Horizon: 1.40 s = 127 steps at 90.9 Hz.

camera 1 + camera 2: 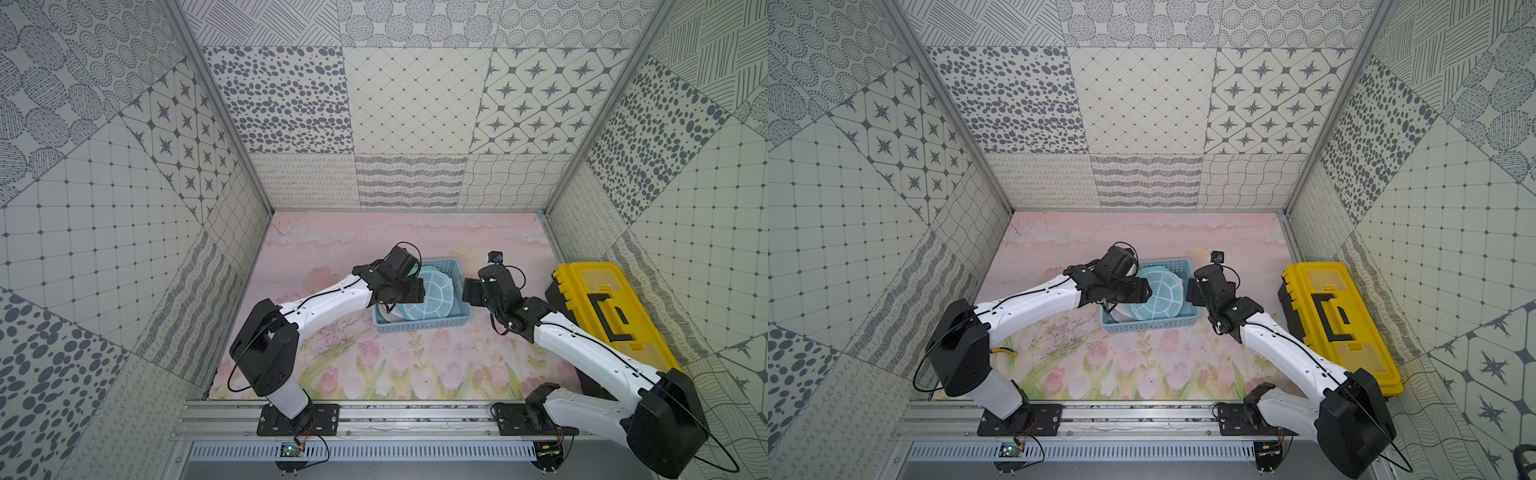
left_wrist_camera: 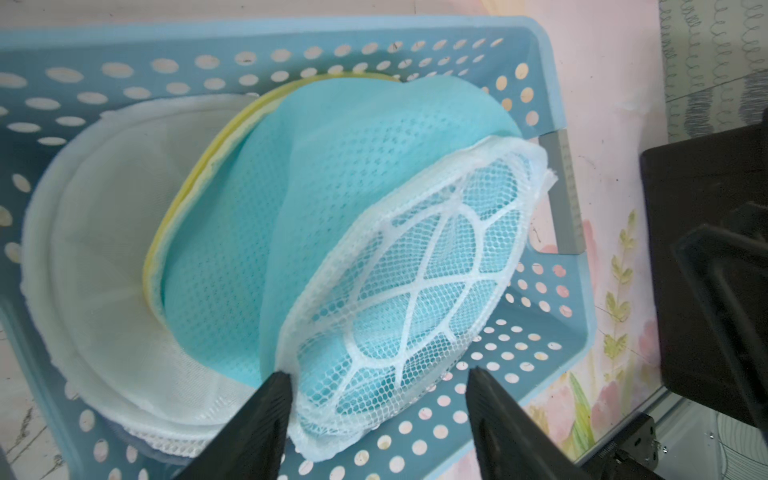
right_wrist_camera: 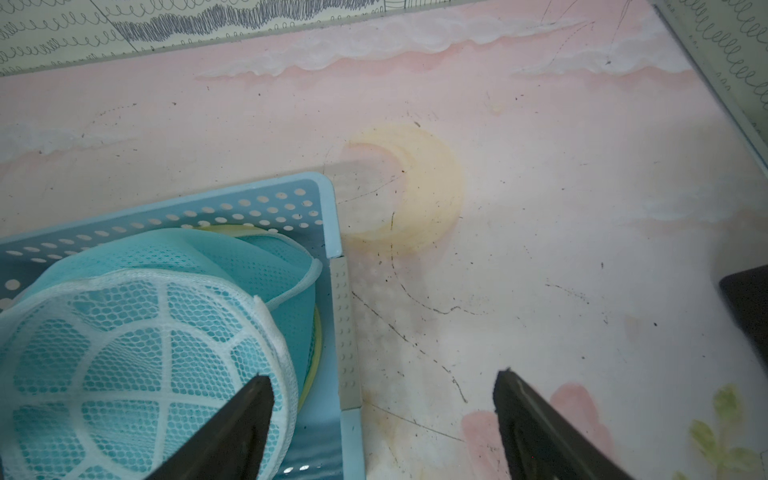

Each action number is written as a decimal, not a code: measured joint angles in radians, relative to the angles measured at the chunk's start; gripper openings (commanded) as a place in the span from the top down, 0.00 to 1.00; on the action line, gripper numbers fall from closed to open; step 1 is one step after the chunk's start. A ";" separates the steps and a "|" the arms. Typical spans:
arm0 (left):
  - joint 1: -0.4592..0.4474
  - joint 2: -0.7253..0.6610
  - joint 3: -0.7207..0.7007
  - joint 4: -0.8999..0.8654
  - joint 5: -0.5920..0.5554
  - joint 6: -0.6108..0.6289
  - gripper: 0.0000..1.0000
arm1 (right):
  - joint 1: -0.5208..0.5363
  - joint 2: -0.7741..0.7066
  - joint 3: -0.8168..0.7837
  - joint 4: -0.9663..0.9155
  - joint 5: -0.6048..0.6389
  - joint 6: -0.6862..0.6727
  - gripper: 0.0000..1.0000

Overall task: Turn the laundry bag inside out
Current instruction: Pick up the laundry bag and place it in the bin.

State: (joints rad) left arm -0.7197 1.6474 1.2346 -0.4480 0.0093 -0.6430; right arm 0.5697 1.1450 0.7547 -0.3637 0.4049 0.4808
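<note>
Laundry bag point(image 2: 415, 282) in basket point(image 2: 249, 31); left jaws spread astride it, right jaws spread.

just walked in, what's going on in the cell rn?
The left gripper hangs over the blue basket, its open fingers straddling the white net end of the blue mesh laundry bag lying inside. Nothing is gripped yet. The right gripper, also open, hovers at the basket's side, holding nothing. Turning the bag inside out has not visibly started.
</note>
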 measured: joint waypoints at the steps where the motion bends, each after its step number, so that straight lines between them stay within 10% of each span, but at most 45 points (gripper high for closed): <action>1: 0.000 0.000 0.000 -0.001 -0.002 0.000 0.25 | 0.001 0.000 -0.001 0.000 0.000 0.000 0.12; 66: -0.006 0.055 0.056 -0.013 -0.083 0.040 0.43 | 0.011 -0.029 -0.045 0.019 -0.021 -0.004 0.13; 100: -0.007 0.085 0.074 -0.021 -0.042 -0.015 1.00 | 0.117 -0.032 -0.044 0.016 -0.027 -0.053 0.12; 127: -0.006 0.041 0.209 -0.126 -0.019 -0.150 1.00 | 0.281 -0.124 -0.041 0.079 -0.101 -0.189 0.12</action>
State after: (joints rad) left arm -0.7258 1.6882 1.4433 -0.5739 -0.0097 -0.7933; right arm 0.8509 1.0214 0.7139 -0.2852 0.3038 0.2916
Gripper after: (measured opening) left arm 0.074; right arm 0.878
